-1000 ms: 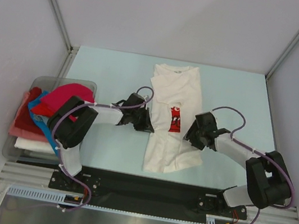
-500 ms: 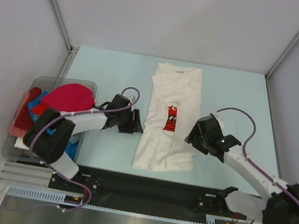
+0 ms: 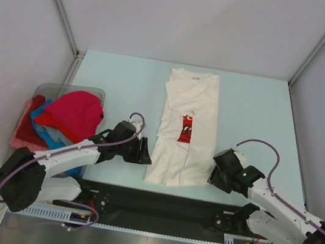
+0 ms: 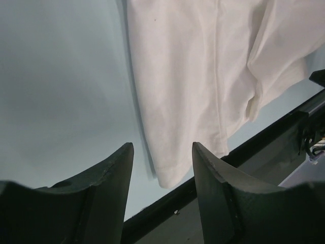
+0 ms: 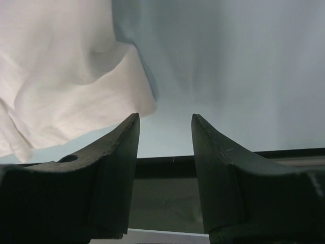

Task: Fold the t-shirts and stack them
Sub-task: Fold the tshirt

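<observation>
White t-shirt (image 3: 199, 103) on pale-blue table (image 3: 116, 84)

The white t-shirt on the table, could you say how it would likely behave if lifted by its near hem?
Probably floppy: the white t-shirt shows soft wrinkles and draped folds. Likely light, lying thin and flat. Lifted by the hem, its folded-in sides may fall open.

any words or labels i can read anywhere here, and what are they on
White script on the red chest print of the white t-shirt: too small and blurred to read.
No other words, numbers or signs can be read in any view.
</observation>
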Robot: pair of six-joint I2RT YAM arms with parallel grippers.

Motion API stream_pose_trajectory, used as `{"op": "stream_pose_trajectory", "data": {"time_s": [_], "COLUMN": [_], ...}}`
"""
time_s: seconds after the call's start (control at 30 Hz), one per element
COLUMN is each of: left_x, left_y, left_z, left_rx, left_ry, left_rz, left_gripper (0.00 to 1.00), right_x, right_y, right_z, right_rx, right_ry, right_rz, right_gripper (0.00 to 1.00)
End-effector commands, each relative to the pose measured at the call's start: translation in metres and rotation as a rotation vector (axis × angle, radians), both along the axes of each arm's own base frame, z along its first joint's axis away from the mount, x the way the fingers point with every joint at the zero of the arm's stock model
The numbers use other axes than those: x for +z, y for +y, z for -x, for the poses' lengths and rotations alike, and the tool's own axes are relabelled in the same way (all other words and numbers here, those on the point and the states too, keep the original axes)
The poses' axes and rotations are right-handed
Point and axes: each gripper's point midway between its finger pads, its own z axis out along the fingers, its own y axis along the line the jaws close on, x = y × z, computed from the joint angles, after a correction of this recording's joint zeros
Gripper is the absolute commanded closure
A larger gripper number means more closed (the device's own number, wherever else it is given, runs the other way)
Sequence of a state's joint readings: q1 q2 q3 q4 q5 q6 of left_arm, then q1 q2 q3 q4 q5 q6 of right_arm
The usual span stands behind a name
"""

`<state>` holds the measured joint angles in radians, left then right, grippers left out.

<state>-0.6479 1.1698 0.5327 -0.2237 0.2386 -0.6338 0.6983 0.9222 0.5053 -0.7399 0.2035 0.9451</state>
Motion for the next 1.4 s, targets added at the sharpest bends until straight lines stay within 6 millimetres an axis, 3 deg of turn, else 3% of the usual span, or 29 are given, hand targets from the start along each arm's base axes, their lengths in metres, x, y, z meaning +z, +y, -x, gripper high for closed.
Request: {"op": "stream_pose_trajectory", "data": {"time_s": [0.0, 0.43, 0.53, 0.57, 0.67, 0.77, 1.03, 1.2, 1.33, 1.37], "left_x": [-0.005, -0.017, -0.018, -0.019, -0.020, -0.022, -0.029, -0.029, -0.031, -0.030], "left_y": [0.003, 0.003, 0.005, 0.006, 0.007, 0.007, -0.002, -0.013, -0.021, -0.023], "left_z": [0.009, 0.032, 0.036, 0.038, 0.044, 0.050, 0.062, 0.066, 0.070, 0.071], "left_rx": [0.015, -0.038, -0.047, -0.052, -0.055, -0.060, -0.080, -0.094, -0.109, -0.113], "left_ry": [0.016, 0.065, 0.072, 0.076, 0.087, 0.097, 0.124, 0.133, 0.146, 0.149], "left_rz": [0.004, 0.001, -0.001, 0.000, 0.005, 0.008, 0.024, 0.042, 0.050, 0.052], "left_gripper": [0.45, 0.46, 0.46, 0.47, 0.48, 0.48, 0.50, 0.55, 0.73, 0.85], "right_x": [-0.002, -0.005, -0.012, -0.014, -0.017, -0.015, -0.004, -0.001, 0.003, 0.004], "right_y": [-0.002, 0.013, 0.017, 0.019, 0.019, 0.019, 0.012, 0.008, 0.010, 0.011], "right_z": [-0.008, -0.025, -0.022, -0.021, -0.013, -0.002, 0.039, 0.051, 0.054, 0.054], "right_rx": [-0.041, -0.021, 0.006, 0.011, 0.029, 0.048, 0.077, 0.075, 0.086, 0.089], "right_ry": [-0.031, -0.064, -0.038, -0.031, -0.009, 0.007, 0.084, 0.088, 0.084, 0.082], "right_rz": [0.016, -0.002, -0.010, -0.014, -0.021, -0.040, -0.021, -0.023, -0.034, -0.035], "right_gripper": [0.50, 0.54, 0.62, 0.69, 0.90, 1.00, 1.00, 1.00, 1.00, 1.00]}}
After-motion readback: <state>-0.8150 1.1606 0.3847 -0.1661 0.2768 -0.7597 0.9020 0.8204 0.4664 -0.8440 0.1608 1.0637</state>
